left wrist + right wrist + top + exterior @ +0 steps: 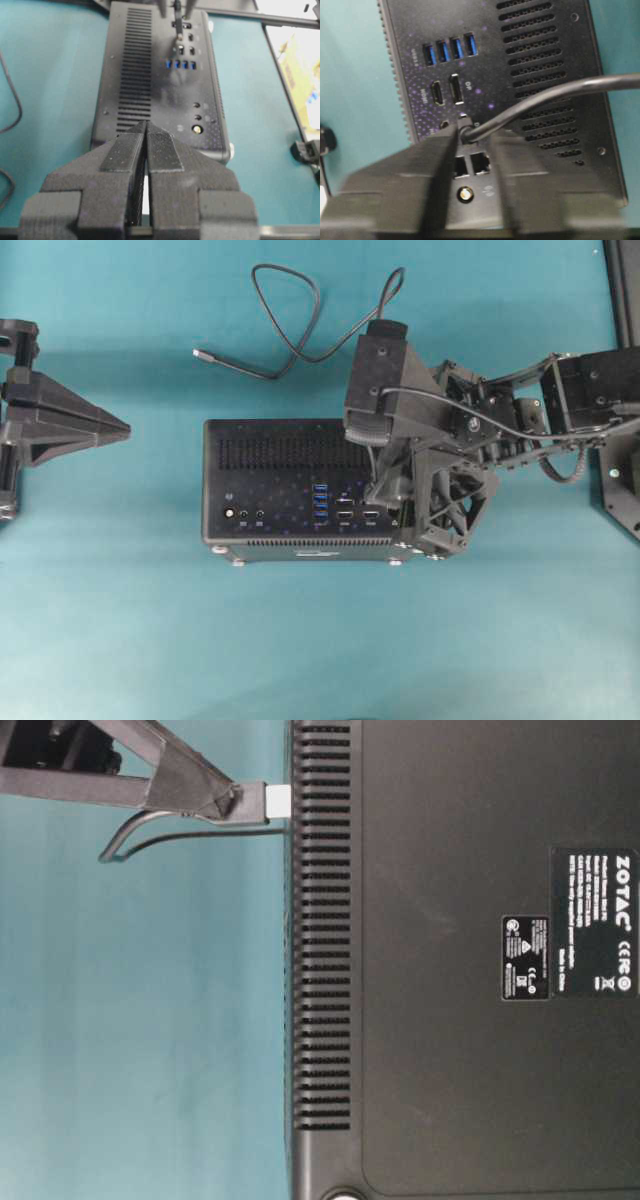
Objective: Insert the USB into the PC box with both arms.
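The black PC box (270, 490) lies port face up in the middle of the teal table. The USB cable (290, 340) loops behind it, its slim silvery tip (200, 355) on the table. The black plug (465, 131) stands on the port face beside the two square sockets, and its silvery end (278, 802) meets that face. My right gripper (470, 137) straddles the plug, its blurred fingers close on either side with a narrow gap showing, so it is open. My left gripper (125, 428) hangs left of the box, apart from it, shut and empty.
Blue ports (320, 502) and wider dark sockets sit left of the plug on the port face. A black stand (620, 480) is at the right edge. Vent slots (320, 970) run along the box (450, 1020).
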Available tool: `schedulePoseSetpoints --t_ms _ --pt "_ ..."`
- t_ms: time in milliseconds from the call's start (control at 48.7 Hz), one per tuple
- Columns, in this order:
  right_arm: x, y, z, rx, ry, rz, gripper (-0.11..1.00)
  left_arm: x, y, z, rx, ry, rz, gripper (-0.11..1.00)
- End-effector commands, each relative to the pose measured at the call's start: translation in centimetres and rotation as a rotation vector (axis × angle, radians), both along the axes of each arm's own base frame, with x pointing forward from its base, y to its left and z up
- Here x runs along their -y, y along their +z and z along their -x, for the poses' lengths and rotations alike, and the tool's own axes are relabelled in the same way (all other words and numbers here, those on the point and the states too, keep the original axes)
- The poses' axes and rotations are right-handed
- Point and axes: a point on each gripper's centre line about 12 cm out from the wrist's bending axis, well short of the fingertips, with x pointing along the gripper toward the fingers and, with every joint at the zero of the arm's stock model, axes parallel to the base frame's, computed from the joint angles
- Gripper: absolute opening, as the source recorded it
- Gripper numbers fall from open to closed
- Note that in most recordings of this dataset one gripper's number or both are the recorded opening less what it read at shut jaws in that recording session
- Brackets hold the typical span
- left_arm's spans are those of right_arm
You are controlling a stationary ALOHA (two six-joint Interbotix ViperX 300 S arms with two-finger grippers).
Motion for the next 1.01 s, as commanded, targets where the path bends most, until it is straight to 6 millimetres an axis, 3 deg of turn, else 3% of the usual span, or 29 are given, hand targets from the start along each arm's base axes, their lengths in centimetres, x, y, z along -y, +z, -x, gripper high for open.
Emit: schedulePoseSetpoints --t_ms 0,205,493,985 --pt "0.0 1.6 -0.2 0.050 0.010 0.002 0.24 0.1 0.4 -0.1 0.015 -0.002 0.005 0.00" --pt "0.0 1.7 -0.4 0.065 0.010 0.000 0.12 0.1 0.5 -0.1 0.018 -0.002 0.005 0.00" --pt "-0.2 1.9 -0.4 0.071 0.016 0.001 0.11 0.0 0.6 0.0 0.023 0.000 0.007 0.00" --pt "-0.6 3.7 -1.2 0.170 0.114 0.103 0.10 0.0 0.9 0.2 0.037 -0.001 0.006 0.00"
